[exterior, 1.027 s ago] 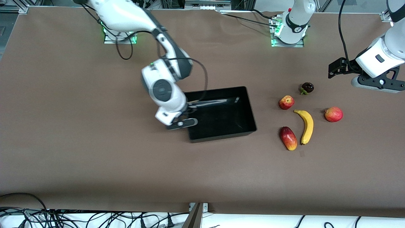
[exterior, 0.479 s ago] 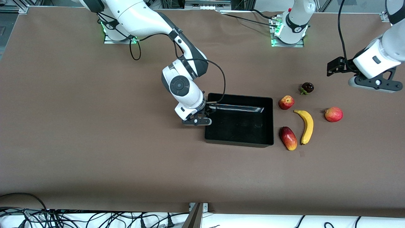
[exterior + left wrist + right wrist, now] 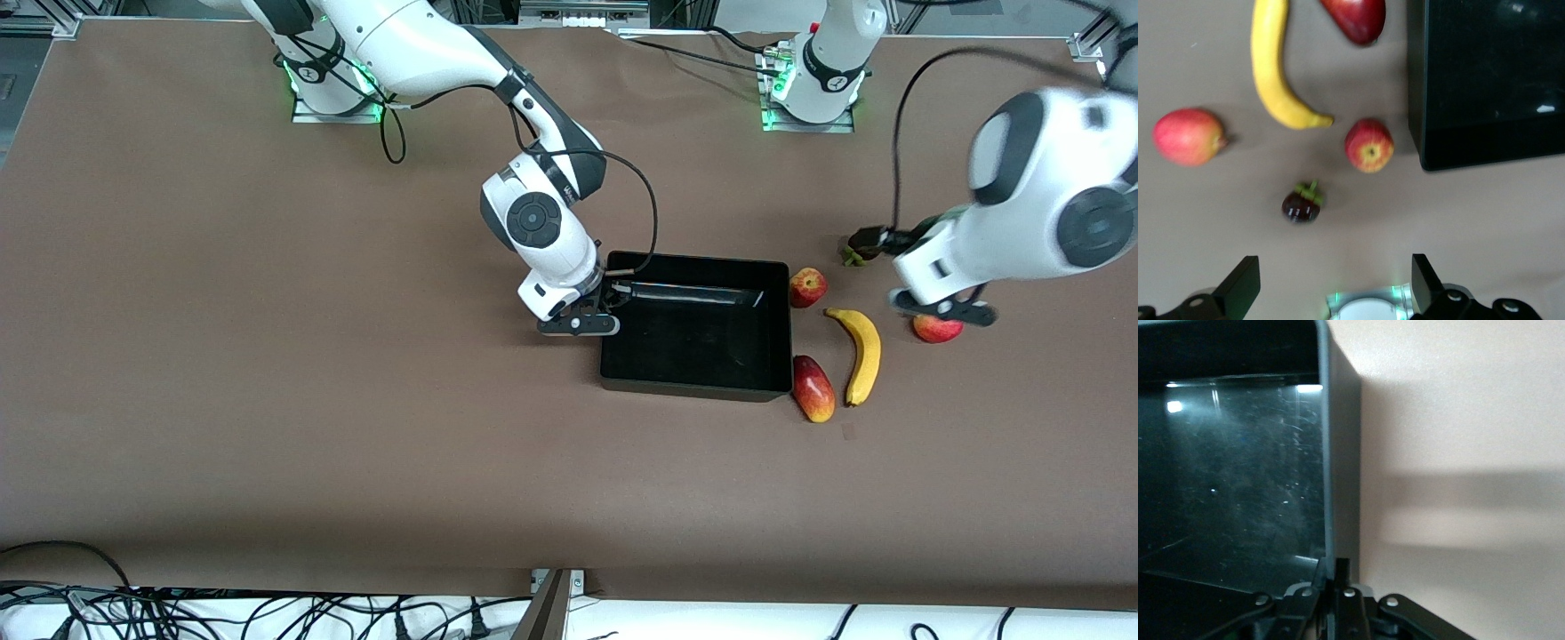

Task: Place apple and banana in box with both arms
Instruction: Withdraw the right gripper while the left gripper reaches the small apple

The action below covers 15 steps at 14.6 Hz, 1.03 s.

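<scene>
Box [image 3: 696, 386] wall pinched by right hand [image 3: 605, 313] | left hand [image 3: 1331, 283] wide over fruits

The brown table [image 3: 267, 373] is covered with fruit beside the box [image 3: 695, 389]. The apple [image 3: 807, 287], banana [image 3: 861, 354], an oblong red fruit [image 3: 813, 388], a round red fruit [image 3: 933, 330] and a dark fruit [image 3: 1301, 205] are laid toward the left arm's end of the box.

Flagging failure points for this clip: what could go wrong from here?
The box sits very close to the apple and the oblong red fruit; pushed further, it could knock them. The right hand is shut on the box wall and may tip it. The left hand, open over several similar red fruits, might pick the wrong one.
</scene>
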### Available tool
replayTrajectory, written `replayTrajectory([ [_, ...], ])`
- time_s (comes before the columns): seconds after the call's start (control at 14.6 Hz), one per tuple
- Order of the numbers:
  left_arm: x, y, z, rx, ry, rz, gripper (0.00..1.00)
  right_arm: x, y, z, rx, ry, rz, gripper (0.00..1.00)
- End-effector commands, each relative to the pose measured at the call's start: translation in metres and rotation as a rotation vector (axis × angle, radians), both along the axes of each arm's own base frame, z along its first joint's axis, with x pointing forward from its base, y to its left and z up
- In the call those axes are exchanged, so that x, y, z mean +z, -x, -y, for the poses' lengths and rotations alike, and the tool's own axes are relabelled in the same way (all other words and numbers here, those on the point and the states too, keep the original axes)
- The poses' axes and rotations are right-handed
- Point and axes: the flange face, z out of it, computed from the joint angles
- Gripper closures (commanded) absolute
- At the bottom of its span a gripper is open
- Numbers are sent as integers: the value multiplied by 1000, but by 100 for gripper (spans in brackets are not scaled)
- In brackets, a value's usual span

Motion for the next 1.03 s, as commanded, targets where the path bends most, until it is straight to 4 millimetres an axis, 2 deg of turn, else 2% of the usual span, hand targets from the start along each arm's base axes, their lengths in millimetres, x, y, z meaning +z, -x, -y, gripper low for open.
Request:
replayTrajectory([
  [0.0, -16, 18, -2, -33, 9, 9, 0, 10, -7, -2, 23, -27, 25, 21],
  [0.07, -20, 19, -3, -57, 19, 2, 0, 12, -8, -2, 36, -27, 31, 0],
  [0.21, -43, 28, 2, -98, 32, 6, 0, 22, -13, 3, 35, -29, 41, 0],
  [0.27, -57, 34, 2, -156, 54, 9, 0, 34, -17, 6, 34, -29, 58, 0],
  [0.34, -72, 40, -2, -226, 85, 10, 0, 47, -25, 15, 35, -21, 76, 0],
  [0.41, -88, 47, -4, -281, 111, 19, 0, 66, -38, 32, 40, -2, 89, 0],
  [0.48, -103, 57, -1, -323, 125, 36, 0, 90, -49, 51, 55, 10, 94, 0],
  [0.55, -112, 69, 8, -349, 124, 70, 0, 114, -63, 78, 72, 21, 89, 0],
  [0.62, -118, 76, 27, -396, 131, 114, 0, 132, -78, 110, 81, 37, 79, 0],
  [0.75, -129, 79, 42, -442, 132, 162, 0, 177, -105, 176, 51, 58, 87, 0],
  [0.96, -150, 85, 48, -549, 89, 195, 0, 237, -114, 254, 43, 109, 73, 0],
])
